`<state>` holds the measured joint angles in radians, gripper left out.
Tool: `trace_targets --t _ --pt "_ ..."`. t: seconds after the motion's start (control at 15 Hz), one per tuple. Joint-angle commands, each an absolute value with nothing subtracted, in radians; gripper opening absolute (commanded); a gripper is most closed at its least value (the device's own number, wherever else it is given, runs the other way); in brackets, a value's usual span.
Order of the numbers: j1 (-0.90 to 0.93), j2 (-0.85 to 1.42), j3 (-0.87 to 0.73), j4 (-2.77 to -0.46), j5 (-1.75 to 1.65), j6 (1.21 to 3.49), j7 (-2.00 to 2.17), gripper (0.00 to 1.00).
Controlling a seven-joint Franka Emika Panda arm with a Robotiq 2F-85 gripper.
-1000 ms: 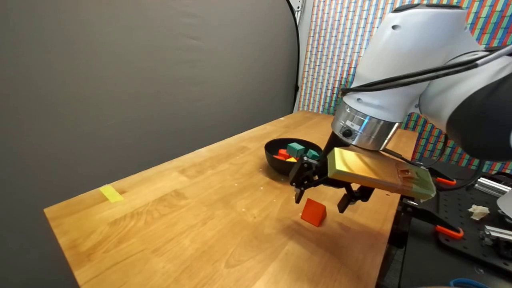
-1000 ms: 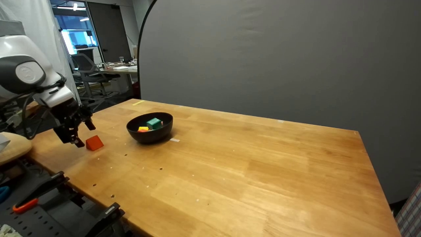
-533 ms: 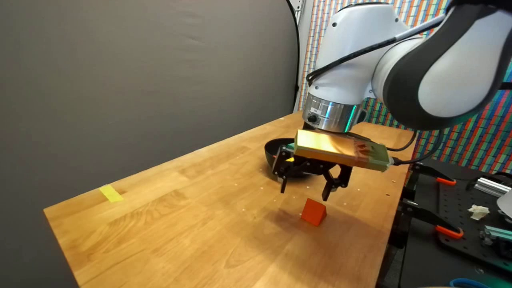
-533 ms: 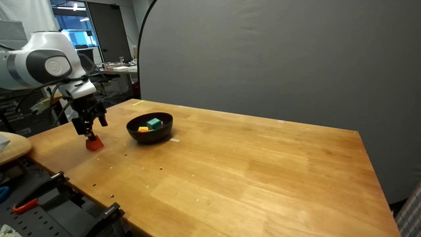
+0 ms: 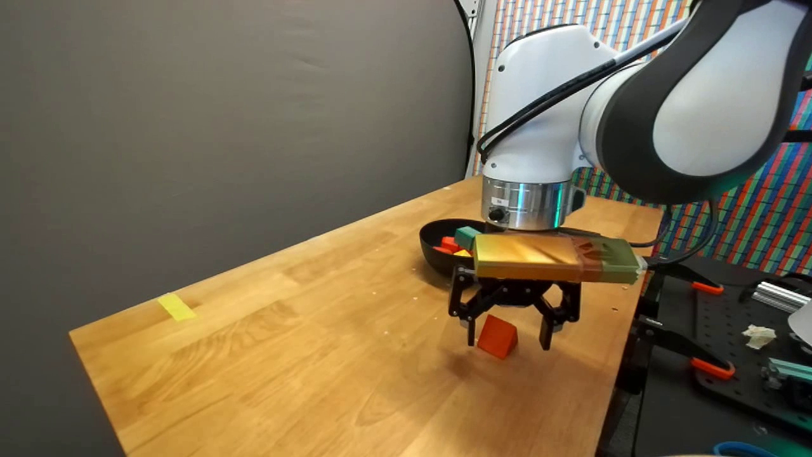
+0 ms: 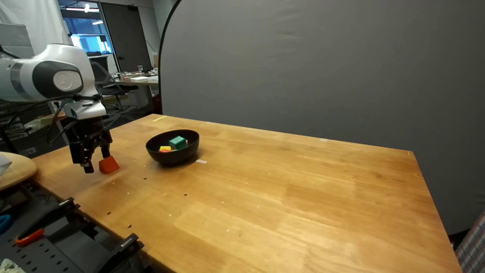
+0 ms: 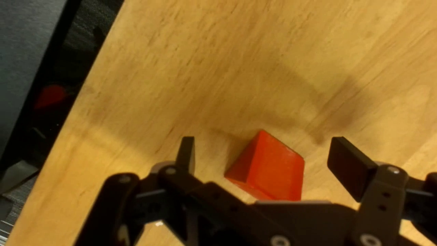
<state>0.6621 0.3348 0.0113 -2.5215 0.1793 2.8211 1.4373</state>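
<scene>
One red block (image 7: 276, 167) lies near the gripper (image 5: 508, 346), fingers (image 7: 350, 169) parted; black bowl (image 6: 174, 157) nearby. Table edge (image 7: 95, 72) runs close; tabletop (image 6: 284, 197) stretches opposite.

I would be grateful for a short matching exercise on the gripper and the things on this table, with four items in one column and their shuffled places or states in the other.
Column one
1. gripper
2. wedge-shaped red block
3. green block
4. yellow tape

Column two
A. inside the black bowl
B. jaws apart, nothing held
C. lying flat at the edge of the wooden table, near a corner
D. loose on the wooden table, outside the bowl and close to the gripper

Right pairs: 1-B, 2-D, 3-A, 4-C
</scene>
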Motion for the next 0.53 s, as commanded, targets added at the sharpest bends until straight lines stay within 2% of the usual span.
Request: trace_targets --t 0.0,0.47 --pt "0.602 0.353 0.064 -2.512 0.175 2.857 1.462 1.0" --pt "0.539 0.362 0.11 -2.547 0.216 2.959 1.52 1.0"
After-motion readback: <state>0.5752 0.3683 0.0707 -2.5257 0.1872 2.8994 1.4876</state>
